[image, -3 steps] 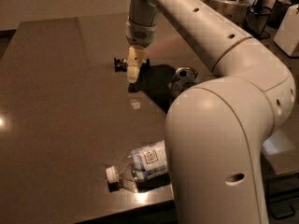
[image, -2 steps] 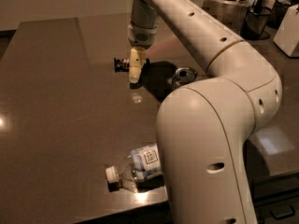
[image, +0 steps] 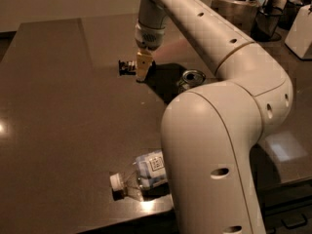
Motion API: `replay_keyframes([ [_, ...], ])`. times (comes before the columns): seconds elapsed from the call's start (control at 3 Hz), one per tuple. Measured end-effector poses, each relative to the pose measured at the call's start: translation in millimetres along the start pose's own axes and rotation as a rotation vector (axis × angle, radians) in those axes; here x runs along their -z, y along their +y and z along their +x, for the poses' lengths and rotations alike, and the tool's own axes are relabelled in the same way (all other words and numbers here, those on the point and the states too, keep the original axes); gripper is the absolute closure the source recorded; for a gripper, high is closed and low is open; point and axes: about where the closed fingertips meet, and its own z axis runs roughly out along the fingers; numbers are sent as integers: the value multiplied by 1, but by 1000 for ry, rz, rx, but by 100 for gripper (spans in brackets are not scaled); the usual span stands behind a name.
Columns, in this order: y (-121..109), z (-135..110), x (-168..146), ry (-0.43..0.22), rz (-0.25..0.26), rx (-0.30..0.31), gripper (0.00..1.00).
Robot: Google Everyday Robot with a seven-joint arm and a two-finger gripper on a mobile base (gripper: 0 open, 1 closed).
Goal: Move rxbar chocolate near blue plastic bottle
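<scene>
The rxbar chocolate (image: 127, 67), a small black bar, sits at mid-table height and sticks out to the left of my gripper (image: 142, 71). The gripper points straight down from above and is closing on the bar's right end, close to the dark tabletop (image: 58, 121). The blue plastic bottle (image: 146, 173) lies on its side near the table's front edge, white cap to the left. Its right part is hidden behind my arm's large white link (image: 214, 145). The bottle is well in front of the bar.
A silver-grey drink can (image: 191, 79) stands right of the gripper, in the arm's shadow. Containers and a white appliance (image: 300, 30) stand at the back right. The table's front edge runs just below the bottle.
The gripper has shifted slightly down, and the bar has stayed in place. The arm's near link has swung a little. The bottle and can have not moved.
</scene>
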Motion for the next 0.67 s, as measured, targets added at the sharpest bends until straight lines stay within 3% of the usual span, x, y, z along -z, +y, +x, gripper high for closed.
replay_keyframes([
  [0.67, 0, -1, 5, 0, 0, 0, 100],
])
